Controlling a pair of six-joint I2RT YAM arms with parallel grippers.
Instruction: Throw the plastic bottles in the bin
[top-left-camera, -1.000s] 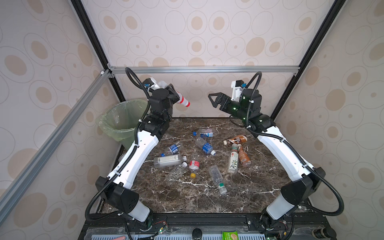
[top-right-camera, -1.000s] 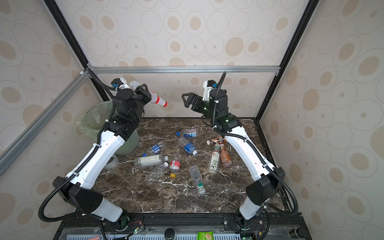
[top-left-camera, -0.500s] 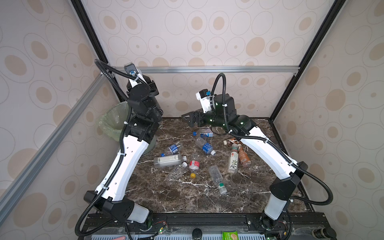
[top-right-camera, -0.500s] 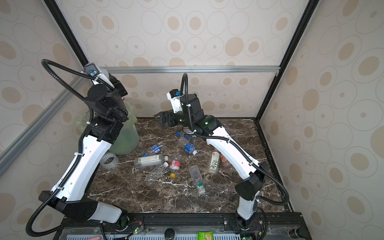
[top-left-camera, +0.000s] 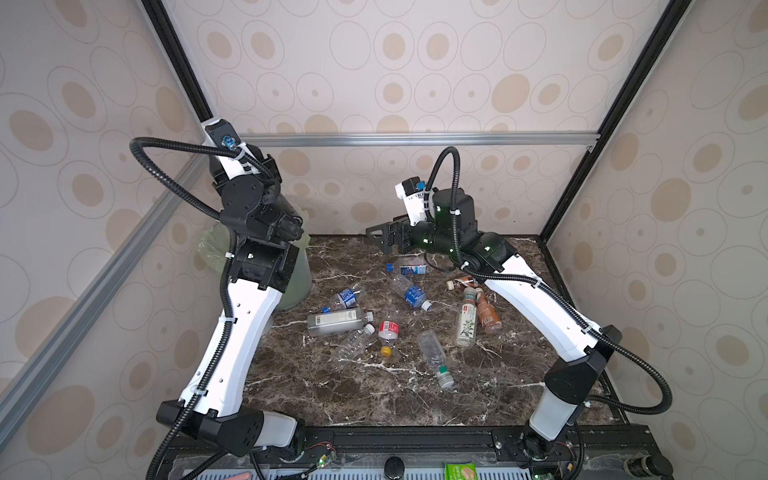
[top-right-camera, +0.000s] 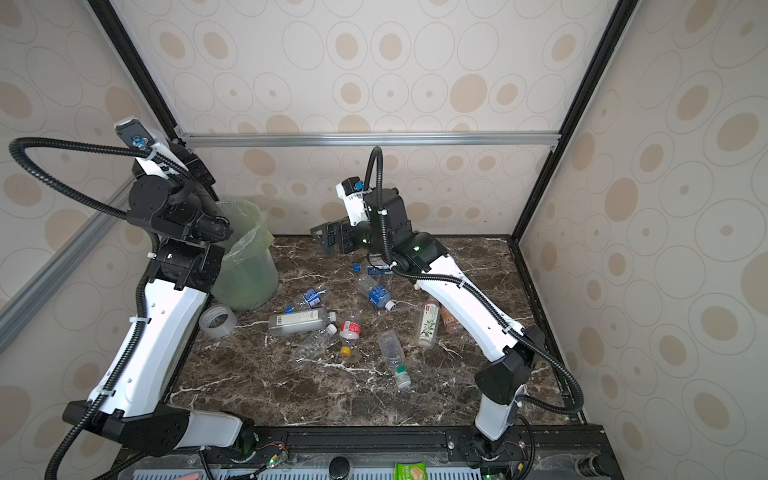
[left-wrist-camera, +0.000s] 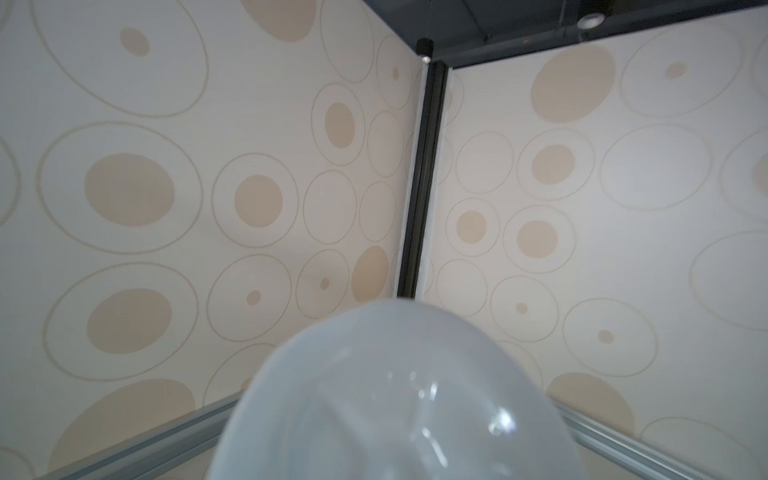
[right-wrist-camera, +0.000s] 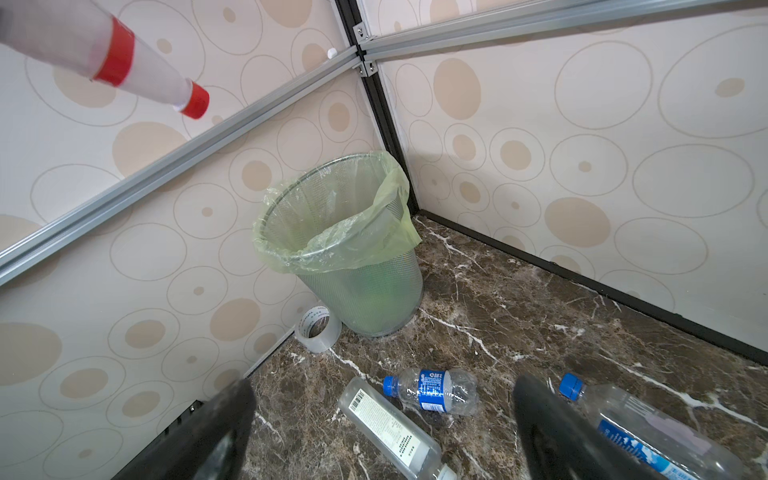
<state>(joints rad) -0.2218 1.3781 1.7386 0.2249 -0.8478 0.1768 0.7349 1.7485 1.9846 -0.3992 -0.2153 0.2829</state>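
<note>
We note the left end effector (top-right-camera: 220, 229) raised over the desk's (top-left-camera: 365, 399) 10 o'clock corner, closed on a white bottle (right-wrist-camera: 124, 62) with a red band and a red cap. Its fingers are hidden in every view. We read the grip from the bottle hanging in the air, cap end tilted down, with its base filling the left wrist view. The bottle sits higher than the rim of the bin (right-wrist-camera: 365, 291); we cannot tell whether it is straight above the opening.

The bin stands upright in that 10 o'clock corner, its green bag folded over the rim. A tape roll (top-right-camera: 218, 321) lies at its 7 o'clock, just beside it.

The right end effector (top-left-camera: 376, 241) hovers at the desk's 12 o'clock, spread wide and gripping nothing.

The other plastic bottles (top-left-camera: 409, 293) lie on their sides around the desk's centre, apart from the bin. Among them, a square bottle (top-right-camera: 297, 322) lies nearest the tape roll.
</note>
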